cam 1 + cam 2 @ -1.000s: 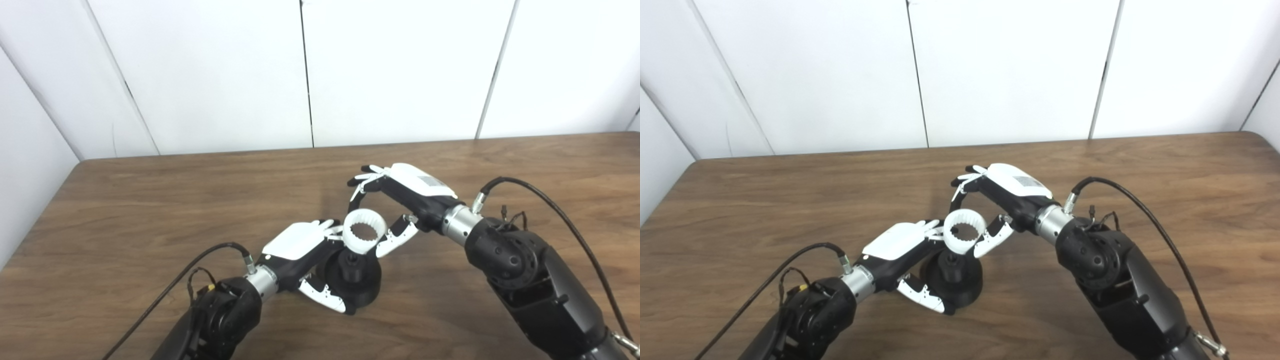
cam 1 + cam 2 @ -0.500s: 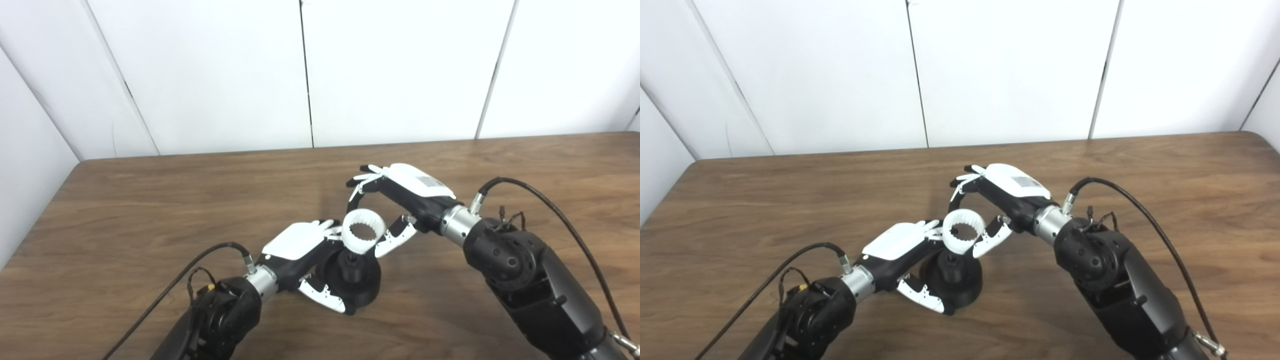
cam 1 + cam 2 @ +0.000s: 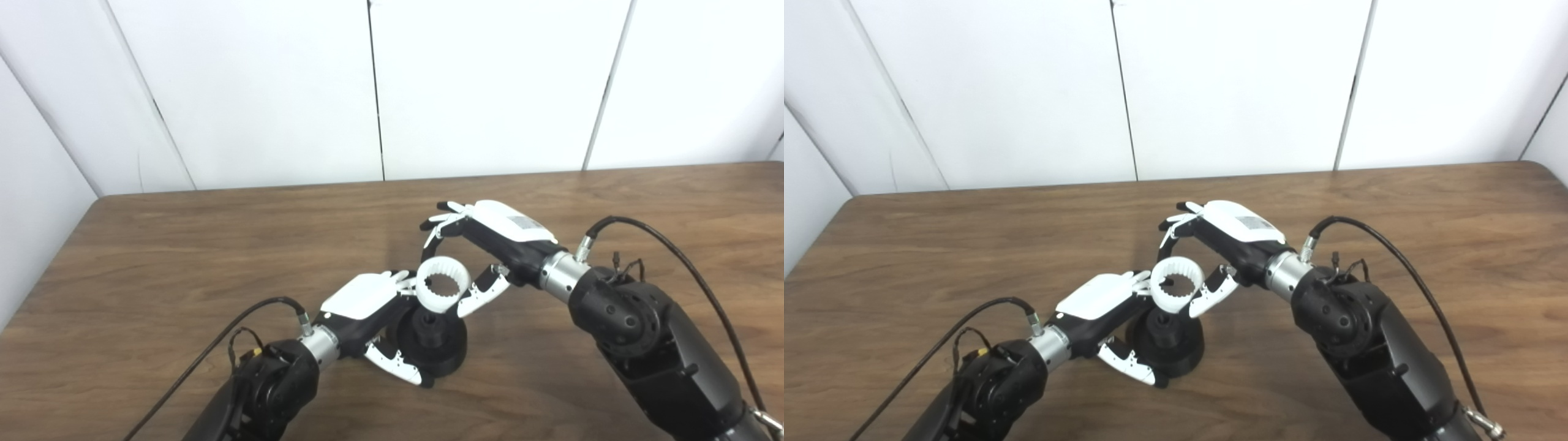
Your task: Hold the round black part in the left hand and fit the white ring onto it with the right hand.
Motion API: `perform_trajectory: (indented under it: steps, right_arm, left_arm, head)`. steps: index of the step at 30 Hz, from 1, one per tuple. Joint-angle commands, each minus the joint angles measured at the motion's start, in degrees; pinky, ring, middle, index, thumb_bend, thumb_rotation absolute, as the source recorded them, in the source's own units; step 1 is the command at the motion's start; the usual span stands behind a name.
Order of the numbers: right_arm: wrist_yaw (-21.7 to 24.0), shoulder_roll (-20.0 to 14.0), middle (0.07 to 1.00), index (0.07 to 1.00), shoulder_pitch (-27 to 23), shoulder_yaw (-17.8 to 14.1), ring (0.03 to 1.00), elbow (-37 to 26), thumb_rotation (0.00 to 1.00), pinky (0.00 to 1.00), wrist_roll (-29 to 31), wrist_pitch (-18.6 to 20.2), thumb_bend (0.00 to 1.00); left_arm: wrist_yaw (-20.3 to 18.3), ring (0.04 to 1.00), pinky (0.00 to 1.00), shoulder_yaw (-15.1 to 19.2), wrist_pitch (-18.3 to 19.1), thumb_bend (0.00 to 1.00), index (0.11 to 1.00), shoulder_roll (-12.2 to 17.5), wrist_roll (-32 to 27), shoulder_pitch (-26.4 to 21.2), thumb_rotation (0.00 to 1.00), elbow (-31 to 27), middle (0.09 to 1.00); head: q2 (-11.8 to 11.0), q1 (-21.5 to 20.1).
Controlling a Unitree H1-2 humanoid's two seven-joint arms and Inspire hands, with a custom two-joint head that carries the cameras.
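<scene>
Above black part [image 3: 432, 343], ring [image 3: 443, 288] in right hand [image 3: 490, 245]

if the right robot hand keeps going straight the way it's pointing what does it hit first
Probably the left robot hand. The right robot hand, holding the white ring, points down-left, with the black part just below the ring. Depth is unclear, so ring and part may meet first.

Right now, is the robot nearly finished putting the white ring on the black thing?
Almost. Done: the left hand grips the round black part on the table, and the right hand has the white ring. In hand: the ring hangs tilted just above the part's middle post. Left: lowering it on; it isn't seated yet.
</scene>
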Motion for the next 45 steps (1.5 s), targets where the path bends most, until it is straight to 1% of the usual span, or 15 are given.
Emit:
perform_trajectory:
  steps: [1,11,14,22,30,32,36,40,45]
  right_arm:
    - [0.97,0.77,0.861,0.491,-1.23,0.3,0.984,-1.84,0.15,1.0,1.44,-1.51,0.52]
    - [1.47,0.87,0.861,0.491,-1.42,0.11,0.988,-2.32,0.15,1.0,1.51,-1.02,0.52]
    - [1.41,0.88,0.861,0.491,-1.66,-0.06,0.989,-2.06,0.15,1.0,1.57,-1.12,0.52]
    - [1.14,0.6,0.861,0.491,-2.63,-1.09,0.987,-0.88,0.15,1.0,1.92,-0.88,0.52]
    - [1.19,0.28,0.865,0.49,-3.37,-2.16,0.988,0.02,0.15,1.0,3.08,-0.8,0.52]
    - [1.15,0.29,0.864,0.491,-3.5,-2.31,0.987,0.16,0.15,1.0,3.04,-0.67,0.52]
    - [1.27,0.29,0.862,0.491,-3.77,-2.49,0.986,0.38,0.15,1.0,2.75,-0.21,0.52]
    - [1.4,0.2,0.861,0.491,-4.07,-2.59,0.986,0.41,0.15,1.0,2.09,0.62,0.52]
    - [0.98,-0.23,0.855,0.491,-4.26,-2.94,0.98,1.31,0.15,1.0,1.76,0.13,0.52]
  left_arm:
    - [-0.52,1.0,1.0,-0.28,0.28,0.96,0.737,0.15,0.93,-2.26,0.47,0.73,0.964]
    - [-0.54,1.0,1.0,-0.24,0.25,0.96,0.735,0.29,0.85,-2.32,0.46,0.77,0.962]
    - [0.23,1.0,1.0,-0.03,-0.37,0.97,0.725,0.17,0.41,-2.17,0.46,1.14,0.956]
    - [-0.77,1.0,1.0,0.04,0.52,0.97,0.719,0.18,0.07,-2.48,0.46,0.76,0.96]
    - [-0.31,1.0,1.0,0.0,0.05,0.98,0.712,0.12,0.09,-2.56,0.46,1.18,0.959]
    - [-0.16,1.0,1.0,0.02,0.02,0.98,0.709,0.04,0.06,-2.52,0.47,1.23,0.958]
    - [-0.78,1.0,1.0,0.09,0.66,0.98,0.711,0.01,-0.09,-2.58,0.45,0.9,0.962]
    - [-0.8,1.0,1.0,0.18,0.51,0.98,0.713,0.12,-0.26,-2.6,0.46,0.76,0.962]
    - [-1.28,1.0,1.0,0.17,0.9,0.98,0.716,0.08,-0.35,-2.64,0.45,0.29,0.96]
  head:
    - [0.05,0.11]
    - [-0.01,-0.06]
    - [-0.05,-0.04]
    - [-0.04,-0.03]
    - [-0.05,-0.13]
    - [-0.08,-0.14]
    - [-0.15,-0.2]
    - [-0.15,-0.2]
    - [-0.08,-0.4]
